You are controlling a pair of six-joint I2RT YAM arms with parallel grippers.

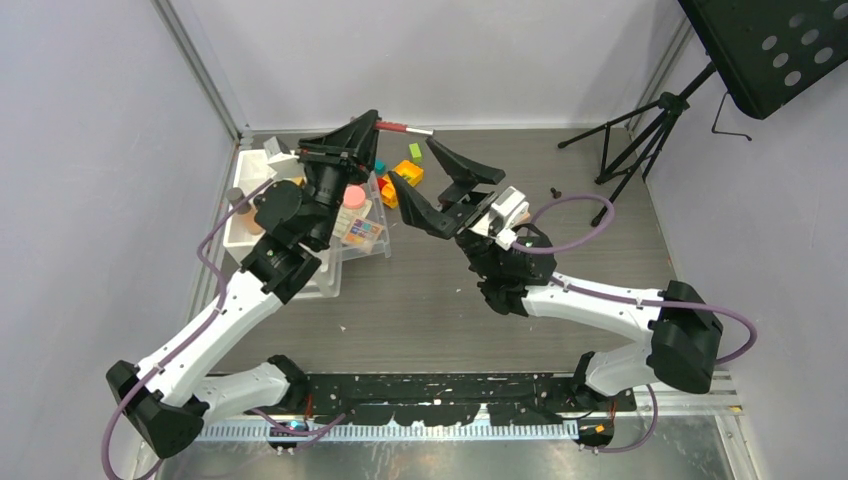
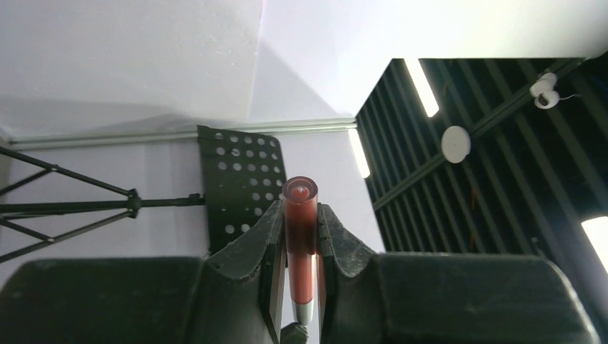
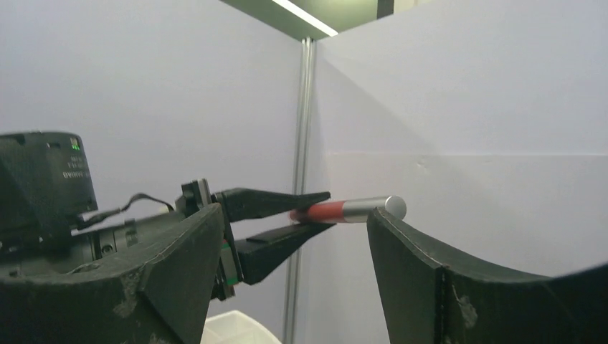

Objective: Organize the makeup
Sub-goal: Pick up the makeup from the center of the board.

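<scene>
My left gripper (image 1: 372, 124) is raised above the back of the table and shut on a red pencil (image 1: 405, 128) with a silver end, which sticks out to the right. In the left wrist view the pencil (image 2: 300, 215) stands clamped between both fingers (image 2: 262, 244). My right gripper (image 1: 440, 185) is open and empty, just right of and below the pencil. In the right wrist view the pencil (image 3: 344, 209) lies level between my open right fingers (image 3: 423, 272), its silver end close to the right finger. A pink compact (image 1: 354, 196) and an eyeshadow palette (image 1: 362, 232) lie in the clear organizer (image 1: 330, 285).
A white bin (image 1: 240, 225) stands left of the organizer. Orange-yellow (image 1: 408, 172), green (image 1: 415, 151) and teal (image 1: 379, 166) toy blocks lie behind the organizer. A black music stand tripod (image 1: 630, 140) is at the back right. Walls close in at the left and back.
</scene>
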